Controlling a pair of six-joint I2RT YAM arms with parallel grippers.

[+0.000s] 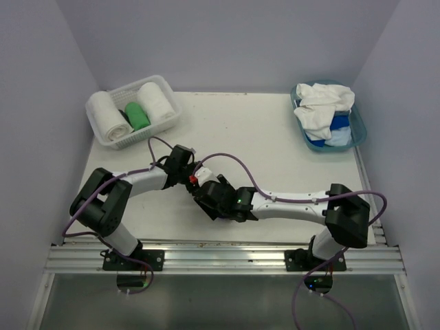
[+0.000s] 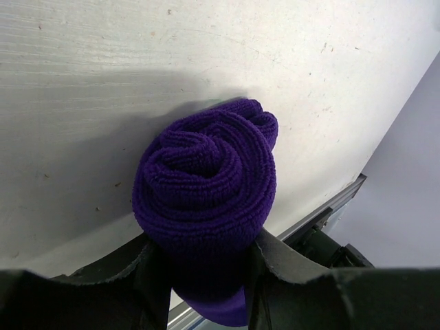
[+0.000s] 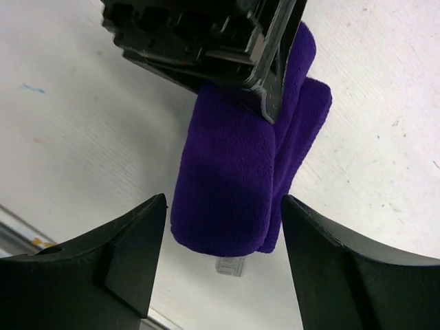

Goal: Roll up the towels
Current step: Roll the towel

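Note:
A rolled deep purple towel [image 2: 206, 185] is clamped between my left gripper's [image 2: 206, 271] fingers, its spiral end facing the left wrist camera, just above the table. In the right wrist view the same towel [image 3: 227, 179] hangs from the left gripper [image 3: 206, 34], with a small label at its lower end. My right gripper [image 3: 223, 230] is open, its fingers apart on either side of the roll without touching it. In the top view both grippers, left [image 1: 187, 172] and right [image 1: 206, 198], meet at the table's middle front and hide the towel.
A white lattice basket [image 1: 172, 115] at the back left holds two rolled white towels [image 1: 110, 115] and a rolled green one [image 1: 137, 115]. A teal tub [image 1: 358, 129] at the back right holds a crumpled white towel [image 1: 323, 106] over blue ones [image 1: 337, 129].

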